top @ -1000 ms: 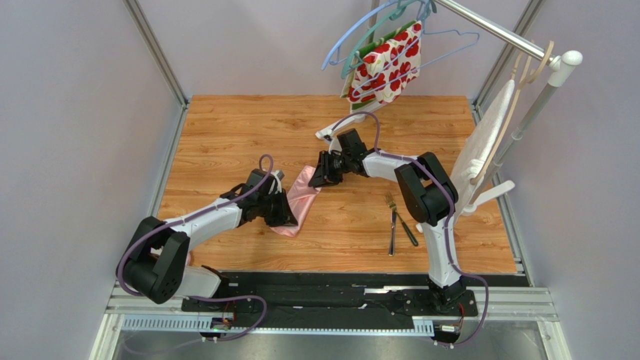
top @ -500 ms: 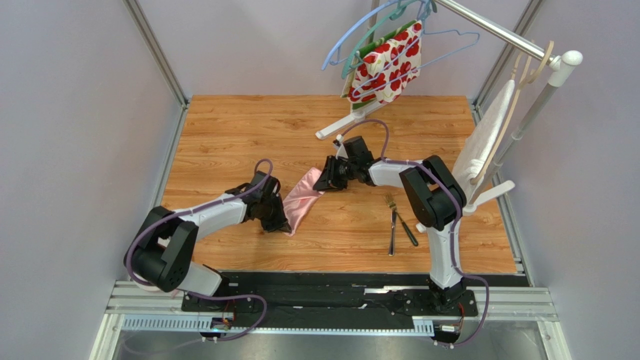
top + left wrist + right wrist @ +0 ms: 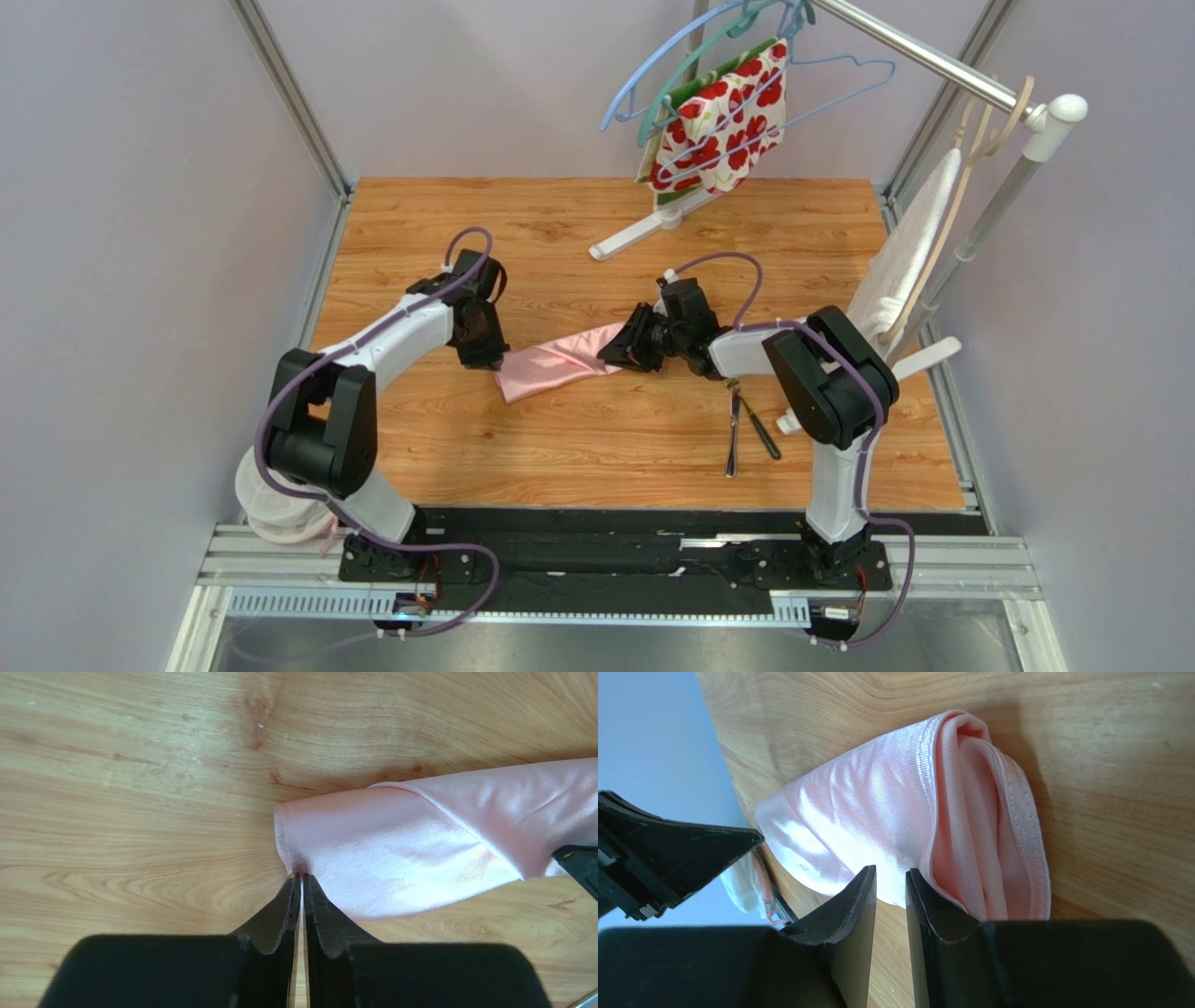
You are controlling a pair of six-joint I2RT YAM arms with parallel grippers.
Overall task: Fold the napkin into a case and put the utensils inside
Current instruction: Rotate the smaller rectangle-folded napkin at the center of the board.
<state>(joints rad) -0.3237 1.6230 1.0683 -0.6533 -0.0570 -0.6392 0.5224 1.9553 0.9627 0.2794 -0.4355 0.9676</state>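
Pinching one corner of the shiny light-pink cloth napkin [image 3: 554,364], left end effector [image 3: 300,876] is clamping shut on it; right end effector [image 3: 891,879] is slightly open at the opposite end.

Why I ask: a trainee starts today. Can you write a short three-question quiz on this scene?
1. True or false: the fork is already tucked inside the pink napkin.
2. Look at the left tool and the right tool. Which grips the napkin? A: the left alone. B: the right alone. C: both, one at each end.
3. Fill in: beside the fork lies one darker, thinner ____.

Key
1. False. It lies bare, apart from the napkin.
2. A
3. utensil
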